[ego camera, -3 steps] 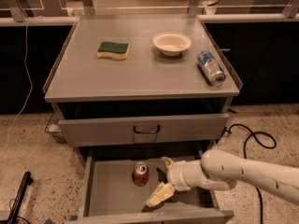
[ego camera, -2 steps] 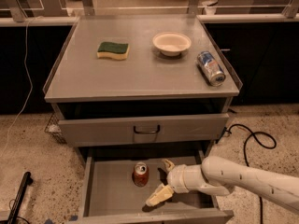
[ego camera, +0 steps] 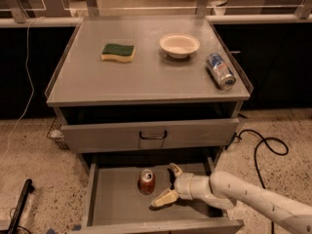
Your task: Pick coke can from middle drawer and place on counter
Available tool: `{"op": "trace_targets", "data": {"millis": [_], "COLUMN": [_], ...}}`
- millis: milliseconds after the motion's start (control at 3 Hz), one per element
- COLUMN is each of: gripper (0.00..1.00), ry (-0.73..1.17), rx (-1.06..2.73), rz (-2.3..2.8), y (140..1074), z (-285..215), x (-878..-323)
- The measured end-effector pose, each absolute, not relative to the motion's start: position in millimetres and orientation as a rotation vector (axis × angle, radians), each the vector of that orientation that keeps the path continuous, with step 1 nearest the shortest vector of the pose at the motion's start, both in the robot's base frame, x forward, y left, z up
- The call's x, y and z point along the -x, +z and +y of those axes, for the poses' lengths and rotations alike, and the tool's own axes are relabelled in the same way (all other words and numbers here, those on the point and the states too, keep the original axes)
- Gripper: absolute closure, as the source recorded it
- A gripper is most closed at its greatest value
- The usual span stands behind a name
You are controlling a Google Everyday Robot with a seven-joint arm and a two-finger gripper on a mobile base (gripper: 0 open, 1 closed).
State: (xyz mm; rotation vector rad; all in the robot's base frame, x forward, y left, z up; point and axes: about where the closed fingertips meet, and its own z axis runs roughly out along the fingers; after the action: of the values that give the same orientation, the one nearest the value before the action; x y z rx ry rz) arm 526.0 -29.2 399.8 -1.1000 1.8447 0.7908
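The coke can (ego camera: 146, 181) is small and red with a silver top. It stands upright on the floor of the open middle drawer (ego camera: 114, 199), left of centre. My gripper (ego camera: 167, 184) is inside the drawer just right of the can, fingers spread open with one fingertip (ego camera: 174, 168) behind and one (ego camera: 160, 201) in front. It is apart from the can and holds nothing. The white arm reaches in from the lower right. The counter (ego camera: 146, 79) is the flat gray cabinet top above.
On the counter lie a green-and-yellow sponge (ego camera: 118, 52), a white bowl (ego camera: 179, 45) and a blue-and-silver can (ego camera: 220, 70) on its side near the right rim. A closed drawer with a dark handle (ego camera: 153, 135) sits above the open one. A black cable (ego camera: 263, 145) lies on the floor at right.
The gripper and arm have shifted slightly left, closer to the can. The can has not moved.
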Motion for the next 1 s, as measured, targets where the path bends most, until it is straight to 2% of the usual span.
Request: {"op": "trace_targets", "data": {"millis": [333, 667, 1000], "gripper": [0.00, 0.00, 0.00], "ry": [0.814, 0.866, 0.866], "rx": [1.089, 1.159, 1.159], "rz": [1.853, 1.831, 1.831], "y": [382.3, 381.4, 381.4], "z": [-11.5, 44.0, 44.0], "x": [-524.3, -529.0, -529.0]}}
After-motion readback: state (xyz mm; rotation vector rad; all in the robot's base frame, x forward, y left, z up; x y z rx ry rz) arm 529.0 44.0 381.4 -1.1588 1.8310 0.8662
